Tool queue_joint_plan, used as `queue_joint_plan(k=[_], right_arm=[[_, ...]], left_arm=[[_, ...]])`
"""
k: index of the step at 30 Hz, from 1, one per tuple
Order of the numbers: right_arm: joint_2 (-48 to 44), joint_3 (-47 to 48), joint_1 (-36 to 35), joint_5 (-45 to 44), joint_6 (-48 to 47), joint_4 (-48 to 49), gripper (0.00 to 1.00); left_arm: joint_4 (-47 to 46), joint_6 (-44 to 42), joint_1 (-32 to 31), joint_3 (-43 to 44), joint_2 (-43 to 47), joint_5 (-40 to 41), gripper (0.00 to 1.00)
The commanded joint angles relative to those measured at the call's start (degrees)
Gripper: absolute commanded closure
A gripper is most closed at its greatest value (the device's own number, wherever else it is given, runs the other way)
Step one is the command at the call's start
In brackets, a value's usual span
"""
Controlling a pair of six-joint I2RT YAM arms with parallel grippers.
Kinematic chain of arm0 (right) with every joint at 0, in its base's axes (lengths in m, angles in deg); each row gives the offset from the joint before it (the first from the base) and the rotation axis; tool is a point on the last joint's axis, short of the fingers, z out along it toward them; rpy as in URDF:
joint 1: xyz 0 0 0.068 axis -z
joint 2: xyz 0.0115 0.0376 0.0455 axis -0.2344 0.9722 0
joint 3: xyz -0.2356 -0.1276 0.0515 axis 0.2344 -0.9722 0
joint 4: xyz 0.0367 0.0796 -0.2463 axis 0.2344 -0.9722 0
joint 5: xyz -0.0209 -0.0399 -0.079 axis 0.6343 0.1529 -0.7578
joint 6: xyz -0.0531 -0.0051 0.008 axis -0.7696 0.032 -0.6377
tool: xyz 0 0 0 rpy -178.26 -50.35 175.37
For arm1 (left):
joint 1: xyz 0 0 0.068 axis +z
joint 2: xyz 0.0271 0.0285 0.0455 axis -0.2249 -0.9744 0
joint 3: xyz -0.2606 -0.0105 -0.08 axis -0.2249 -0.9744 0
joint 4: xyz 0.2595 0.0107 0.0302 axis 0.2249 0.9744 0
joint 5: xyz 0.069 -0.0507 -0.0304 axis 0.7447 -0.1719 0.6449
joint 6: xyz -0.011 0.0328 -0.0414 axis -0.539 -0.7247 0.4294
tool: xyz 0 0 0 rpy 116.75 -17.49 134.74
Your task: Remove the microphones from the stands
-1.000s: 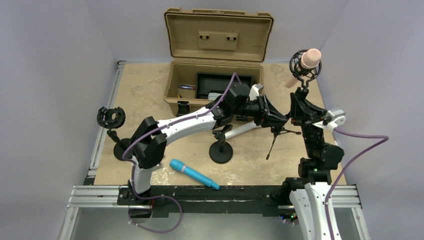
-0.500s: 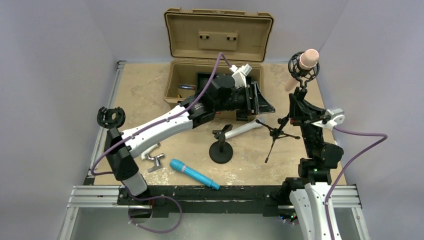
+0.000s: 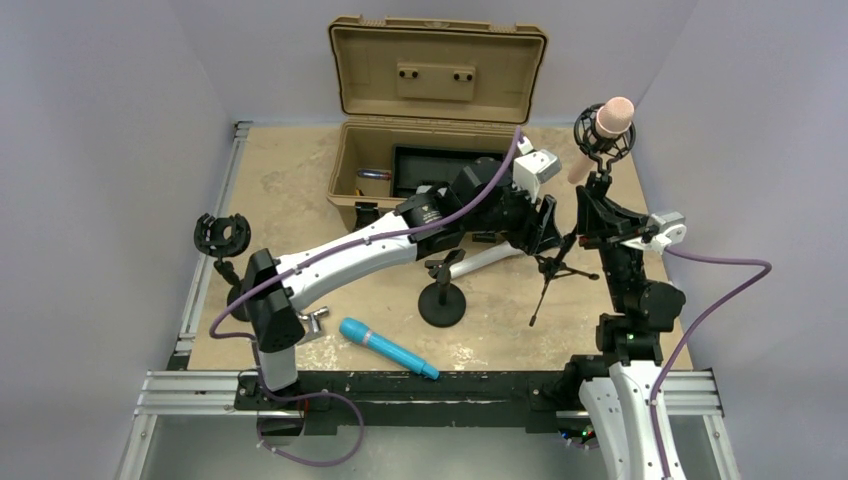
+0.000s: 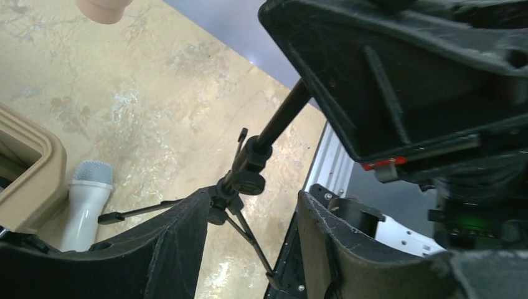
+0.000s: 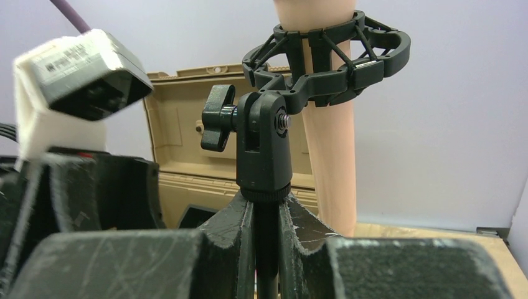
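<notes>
The pink microphone (image 3: 611, 118) sits in a black shock mount (image 3: 600, 137) on top of a thin tripod stand (image 3: 556, 266) at the right. My right gripper (image 3: 596, 203) is shut on the stand's pole just under the mount; in the right wrist view its fingertips (image 5: 292, 218) press the pole (image 5: 266, 261) below the mount (image 5: 324, 56) and the microphone (image 5: 330, 156). My left gripper (image 3: 548, 222) is open beside the lower pole. In the left wrist view the tripod hub (image 4: 246, 180) lies just past its fingertips (image 4: 180, 237), untouched.
An open tan case (image 3: 430, 150) stands at the back. A white microphone (image 3: 487, 258) lies by a round-base stand (image 3: 442, 300). A blue microphone (image 3: 388, 348) lies near the front edge. An empty shock-mount stand (image 3: 222, 235) is at the left, with a silver clip (image 3: 315, 320) nearby.
My left gripper opened, rose over the case, then swung right and back down to the stand's pole. The right gripper kept its hold; the stand tilted slightly left.
</notes>
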Motion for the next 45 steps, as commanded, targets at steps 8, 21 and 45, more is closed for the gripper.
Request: queue_joint_plan(k=[8,21,45], right_arm=[[-0.04,3.43,-0.18,-0.18,0.49,5.4,1.0],[-0.4,3.39,-0.18,-0.18,0.72,5.45,1.0],[-4.77,-1.71,-0.16,-0.62,0.58,10.02,1.0]], left_arm=[[3.48,-0.63,0.17,8.9,-6.03,-4.0,0.52],[3.22,5.24,0.17,9.73,-9.07,-7.36,0.64],[-42.53,83.7,5.08,-9.42,-8.96,-19.13,1.0]])
